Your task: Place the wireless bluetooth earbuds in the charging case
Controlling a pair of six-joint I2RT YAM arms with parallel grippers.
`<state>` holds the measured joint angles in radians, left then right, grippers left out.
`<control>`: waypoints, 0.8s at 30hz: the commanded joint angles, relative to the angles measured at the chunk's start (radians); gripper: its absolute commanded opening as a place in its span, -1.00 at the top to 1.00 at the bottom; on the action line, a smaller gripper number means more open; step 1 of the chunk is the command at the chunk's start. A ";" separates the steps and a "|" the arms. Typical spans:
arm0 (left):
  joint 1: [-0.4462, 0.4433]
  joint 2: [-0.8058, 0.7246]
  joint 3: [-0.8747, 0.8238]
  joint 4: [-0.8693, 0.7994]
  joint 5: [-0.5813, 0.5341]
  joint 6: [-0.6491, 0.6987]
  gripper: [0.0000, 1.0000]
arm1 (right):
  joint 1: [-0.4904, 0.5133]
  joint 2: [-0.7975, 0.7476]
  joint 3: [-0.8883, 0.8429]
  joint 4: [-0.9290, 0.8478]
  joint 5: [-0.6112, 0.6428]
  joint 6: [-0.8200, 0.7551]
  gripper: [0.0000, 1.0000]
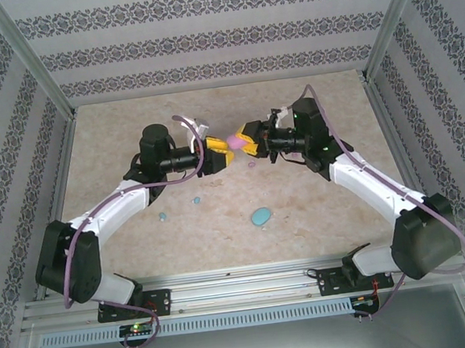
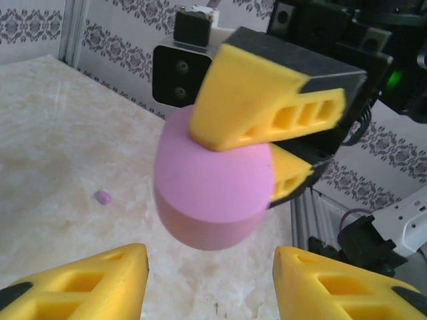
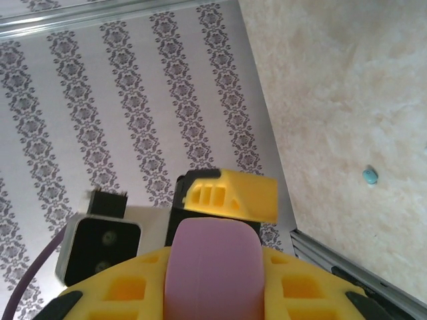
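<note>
Left gripper (image 2: 210, 261) was noted part open, jaws flanking but not touching the pink case (image 2: 210, 193), which was clamped aloft by the right gripper (image 2: 237, 167), probably so it could be opened two-handed. One pink earbud (image 2: 102, 197) was seen on the table (image 2: 53, 133), below the jaws.

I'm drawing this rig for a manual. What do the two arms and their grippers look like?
The left arm and right arm have white links, black joints and a purple cable each. The left gripper and right gripper carry yellow, wedge-shaped fingers with slotted cut-outs.
</note>
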<state>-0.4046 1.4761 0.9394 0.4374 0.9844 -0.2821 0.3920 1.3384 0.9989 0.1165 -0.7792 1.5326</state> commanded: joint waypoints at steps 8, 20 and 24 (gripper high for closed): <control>-0.008 0.034 0.016 0.294 0.038 -0.163 -0.10 | -0.015 -0.086 -0.070 0.058 -0.010 0.068 0.74; -0.061 0.057 0.042 0.273 0.011 -0.157 -0.26 | 0.001 -0.072 -0.053 0.084 0.007 0.084 0.74; -0.071 0.063 0.048 0.275 -0.005 -0.155 -0.08 | 0.006 -0.054 -0.043 0.100 -0.004 0.090 0.74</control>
<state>-0.4595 1.5322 0.9459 0.6693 0.9886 -0.4316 0.3847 1.2716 0.9356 0.1715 -0.7757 1.6032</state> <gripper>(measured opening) 0.568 0.253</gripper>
